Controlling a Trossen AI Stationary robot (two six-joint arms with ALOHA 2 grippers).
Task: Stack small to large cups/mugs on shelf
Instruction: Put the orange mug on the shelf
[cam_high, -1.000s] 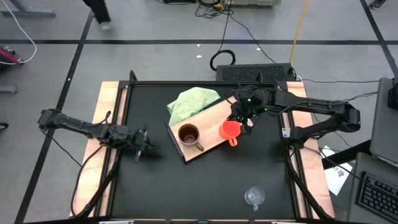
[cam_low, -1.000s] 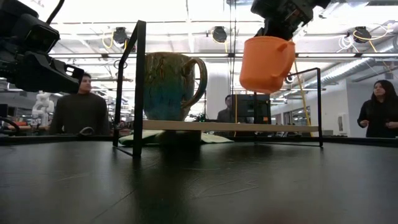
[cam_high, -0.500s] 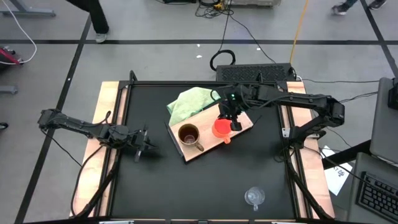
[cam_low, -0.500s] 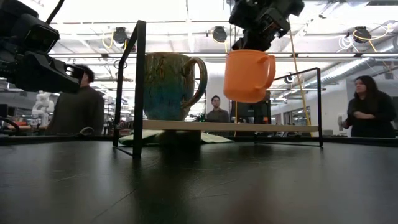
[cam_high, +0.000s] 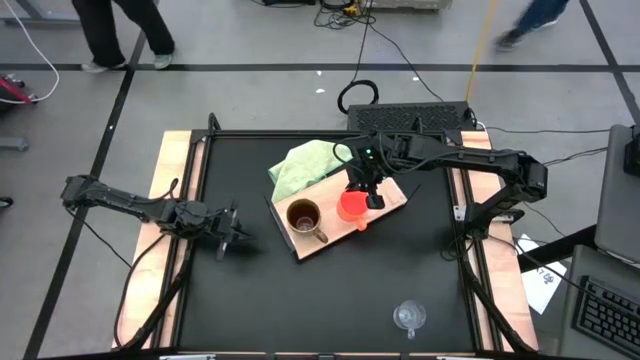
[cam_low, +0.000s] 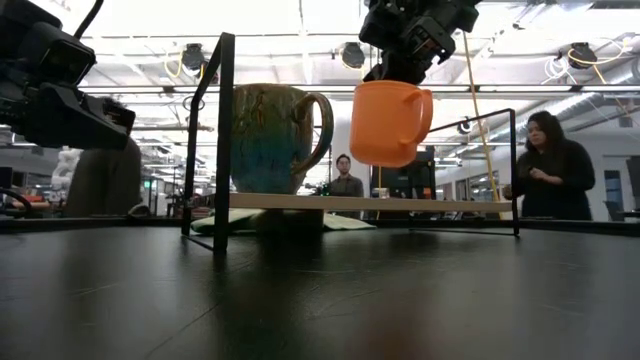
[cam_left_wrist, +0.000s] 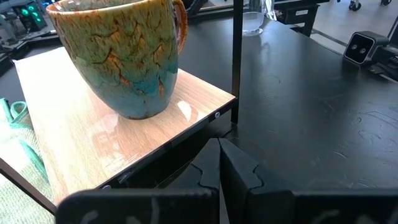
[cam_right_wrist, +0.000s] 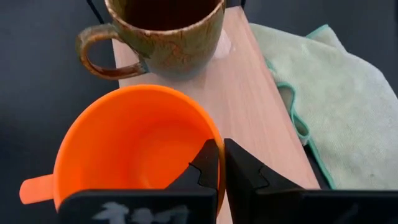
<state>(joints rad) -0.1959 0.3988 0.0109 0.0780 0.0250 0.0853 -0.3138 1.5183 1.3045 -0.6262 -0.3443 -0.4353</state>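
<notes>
A: Right jaws, status?
B: My right jaws (cam_high: 362, 187) are clamped on the rim of the orange plastic handled cup (cam_high: 350, 207). I hold it in the air, above the flat light-brown wooden shelf board with the dark edge (cam_high: 385, 205). From the low camera the cup (cam_low: 390, 122) is clear of the board (cam_low: 440, 206) and tilted a bit, handle on the side away from the mug.

A: Where over the board?
B: Over its right half, just beside the big brown-and-teal glazed mug with a handle (cam_high: 304, 217). Not touching it.

A: And that mug?
B: Upright on the board's left half, mouth up, nothing inside that I can see.

A: Left jaws?
B: My left jaws (cam_high: 232, 235) are pressed together and grip nothing, low over the black table (cam_high: 300, 300) near its left side, just beside the board.

A: Third cup?
B: The small clear glass cup (cam_high: 408, 317) sits on the table near the front edge, far from the board.

A: Anything else?
B: The light green cloth (cam_high: 305, 162) lies partly under the board's back end. A person (cam_low: 545, 165) stands in the room behind the table.
</notes>
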